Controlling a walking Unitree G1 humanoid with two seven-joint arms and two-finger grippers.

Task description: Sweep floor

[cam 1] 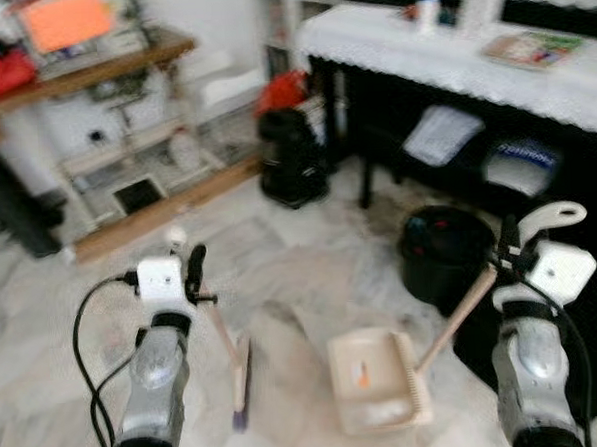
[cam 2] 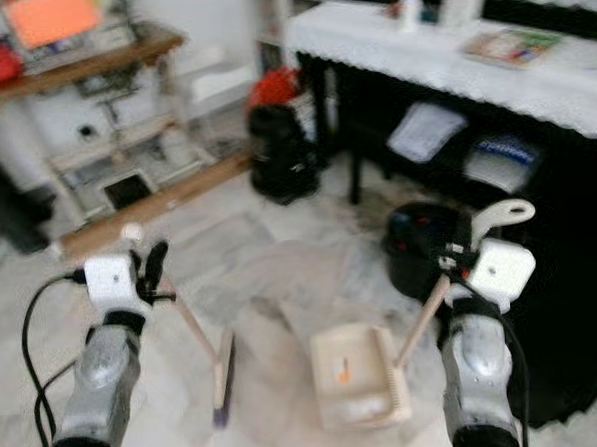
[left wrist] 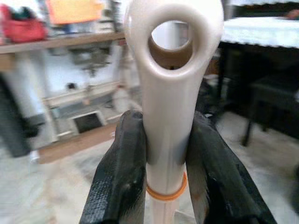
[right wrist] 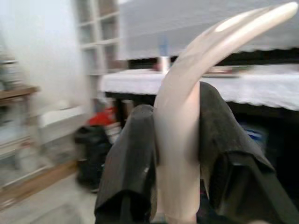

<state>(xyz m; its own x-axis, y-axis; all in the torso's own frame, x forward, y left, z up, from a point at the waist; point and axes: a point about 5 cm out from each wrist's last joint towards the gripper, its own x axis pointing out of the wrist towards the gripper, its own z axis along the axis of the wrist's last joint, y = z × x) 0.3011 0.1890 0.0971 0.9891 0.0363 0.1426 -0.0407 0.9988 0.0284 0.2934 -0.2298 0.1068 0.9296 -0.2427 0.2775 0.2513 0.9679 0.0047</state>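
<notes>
My left gripper (cam 1: 193, 266) is shut on the cream handle of a small broom (cam 1: 238, 372), whose brush head rests on the marble floor ahead of me. The left wrist view shows both black fingers (left wrist: 122, 177) clamped on the broom handle (left wrist: 168, 93) just below its hanging loop. My right gripper (cam 1: 510, 242) is shut on the curved cream handle of a beige dustpan (cam 1: 372, 380). The pan lies flat on the floor between my arms, with an orange scrap inside. In the right wrist view the fingers (right wrist: 133, 163) pinch the dustpan handle (right wrist: 187, 121).
A black bin (cam 1: 442, 251) stands on the floor close to my right arm. A table with a white cloth (cam 1: 450, 55) rises at the right, with bags under it. A black and red bag (cam 1: 291, 149) and a wooden desk (cam 1: 80, 75) stand farther back.
</notes>
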